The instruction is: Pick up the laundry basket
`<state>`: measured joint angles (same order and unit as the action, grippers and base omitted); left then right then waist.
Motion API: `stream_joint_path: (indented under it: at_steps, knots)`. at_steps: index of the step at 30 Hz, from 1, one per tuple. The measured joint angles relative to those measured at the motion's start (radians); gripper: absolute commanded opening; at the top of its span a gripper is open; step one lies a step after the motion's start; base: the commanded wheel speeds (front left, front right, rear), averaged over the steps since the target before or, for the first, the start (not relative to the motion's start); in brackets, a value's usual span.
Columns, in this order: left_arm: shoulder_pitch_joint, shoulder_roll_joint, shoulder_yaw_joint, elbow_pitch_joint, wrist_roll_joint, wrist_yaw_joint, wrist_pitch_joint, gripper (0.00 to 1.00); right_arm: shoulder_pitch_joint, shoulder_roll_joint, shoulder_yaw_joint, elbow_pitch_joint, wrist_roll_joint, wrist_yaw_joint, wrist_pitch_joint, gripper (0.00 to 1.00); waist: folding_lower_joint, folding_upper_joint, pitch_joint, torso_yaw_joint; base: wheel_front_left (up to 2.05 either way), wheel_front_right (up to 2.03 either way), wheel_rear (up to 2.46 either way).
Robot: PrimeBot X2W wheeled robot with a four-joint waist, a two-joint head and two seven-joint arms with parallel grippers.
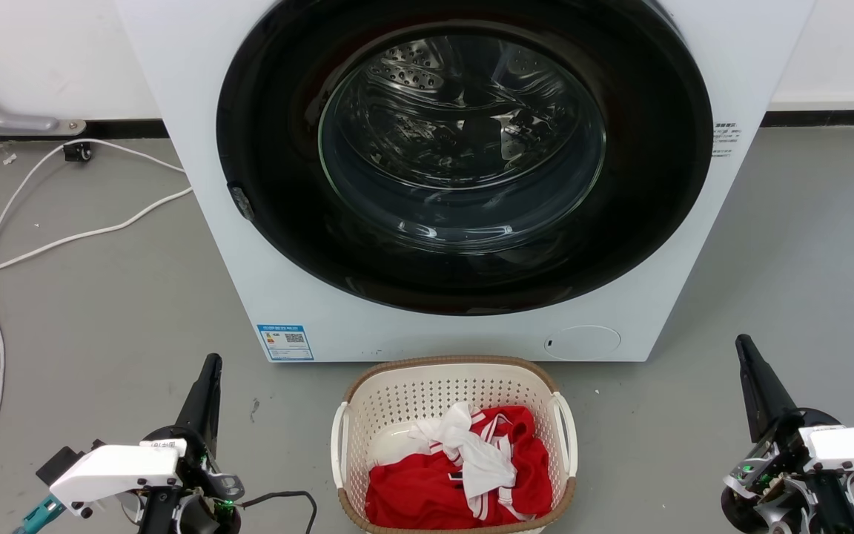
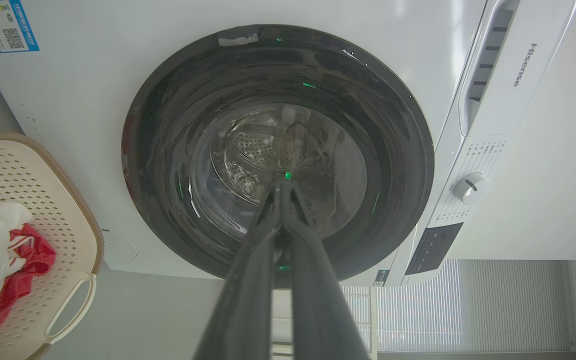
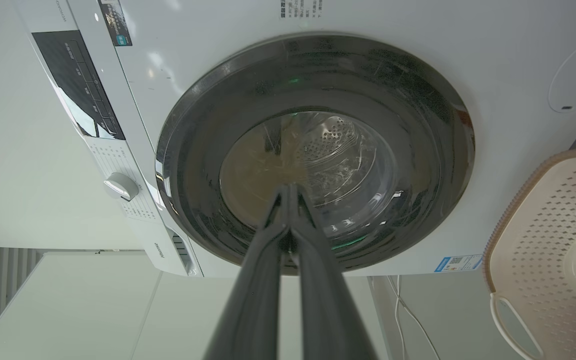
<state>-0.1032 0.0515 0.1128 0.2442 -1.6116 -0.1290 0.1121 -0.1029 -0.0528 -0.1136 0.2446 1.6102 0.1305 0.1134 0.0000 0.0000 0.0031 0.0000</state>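
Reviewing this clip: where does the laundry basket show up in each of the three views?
Head view: the laundry basket is at bottom centre, just below the washing machine door.
Left wrist view: at the left edge, in the lower half, partly cut off.
Right wrist view: at the right edge, in the lower half, partly cut off.
Shared landmark: the round, dark washing machine door, next to the basket in all three views.

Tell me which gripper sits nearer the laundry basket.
Left. The left gripper is off the left side of the laundry basket, fingers shut; the right gripper sits farther out on its right side. Neither touches it.
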Motion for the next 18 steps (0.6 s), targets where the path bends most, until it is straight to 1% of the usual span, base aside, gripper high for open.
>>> stream_joint_path:
  at_steps: [18]
  knots:
    - [0.0, 0.0, 0.0, 0.0, 0.0, 0.0, 0.0, 0.0, 0.0, 0.0, 0.0, 0.0, 0.0, 0.0, 0.0, 0.0, 0.0, 0.0, 0.0, 0.0, 0.0, 0.0, 0.0]
